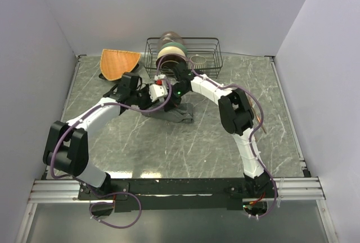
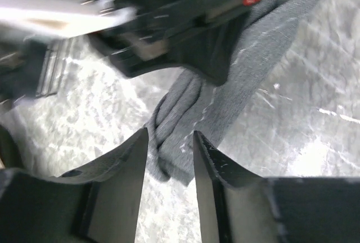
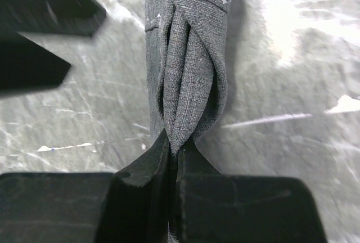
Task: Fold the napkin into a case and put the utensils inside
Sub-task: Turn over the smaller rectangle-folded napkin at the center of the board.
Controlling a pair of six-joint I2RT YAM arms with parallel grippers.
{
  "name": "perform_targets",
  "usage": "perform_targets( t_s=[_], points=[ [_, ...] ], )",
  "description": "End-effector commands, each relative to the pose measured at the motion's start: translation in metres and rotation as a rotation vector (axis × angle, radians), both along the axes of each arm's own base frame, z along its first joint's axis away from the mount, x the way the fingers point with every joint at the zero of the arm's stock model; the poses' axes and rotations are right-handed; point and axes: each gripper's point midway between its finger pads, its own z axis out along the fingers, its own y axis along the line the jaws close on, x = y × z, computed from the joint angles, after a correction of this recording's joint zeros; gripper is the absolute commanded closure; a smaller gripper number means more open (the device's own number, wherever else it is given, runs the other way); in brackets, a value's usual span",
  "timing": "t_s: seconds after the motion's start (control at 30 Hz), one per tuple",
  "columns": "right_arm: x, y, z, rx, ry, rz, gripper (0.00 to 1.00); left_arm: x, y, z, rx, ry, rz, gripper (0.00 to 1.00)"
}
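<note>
Grey marbled worktop (image 1: 169,158) is lying under both arms, with pale plain walls (image 1: 169,7) standing around it. At its middle the right tool (image 3: 171,152) is pinching the dark grey napkin (image 3: 185,74). Its jaws are pressing fully together on the gathered middle of the cloth, with no gap showing between them.

From that pinch the napkin is running straight ahead of the right tool as a long, narrow, bunched roll. Several folds are bulging side by side, and a band of the same cloth is crossing over them farther out.

The left tool (image 2: 170,136) is facing the right tool from the opposite side, its jaws standing partly apart and gripping nothing. The rolled end of the napkin is showing through the gap just beyond its tips. In the right wrist view those jaws are sitting off to the left of the cloth, not touching it.

On the near side of both tools the rest of the napkin is resting on the worktop in a rumpled heap. Beyond the tools, toward the back wall, a black wire basket (image 1: 216,43) is holding round items stood on edge. Out past the left tool an orange woven fan-shaped mat (image 1: 119,63) is lying flat.
</note>
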Motion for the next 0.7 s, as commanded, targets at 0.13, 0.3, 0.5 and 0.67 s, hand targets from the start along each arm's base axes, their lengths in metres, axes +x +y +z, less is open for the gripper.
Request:
perform_targets(
  t_s=[0.13, 0.3, 0.5, 0.67],
  points=[
    [0.037, -0.005, 0.064, 0.000, -0.325, -0.056, 1.00, 0.032, 0.042, 0.084, -0.236, 0.001, 0.297, 0.53],
    [0.039, -0.006, 0.072, -0.038, -0.557, -0.053, 1.00, 0.045, 0.083, 0.107, -0.327, 0.002, 0.522, 0.52],
    [0.038, -0.011, 0.054, -0.147, -0.893, -0.074, 1.00, 0.049, 0.121, 0.099, -0.368, 0.072, 0.698, 0.54],
    [0.012, -0.004, 0.035, -0.159, -1.125, -0.055, 1.00, 0.040, 0.136, 0.076, -0.378, 0.178, 0.760, 0.54]
  ],
)
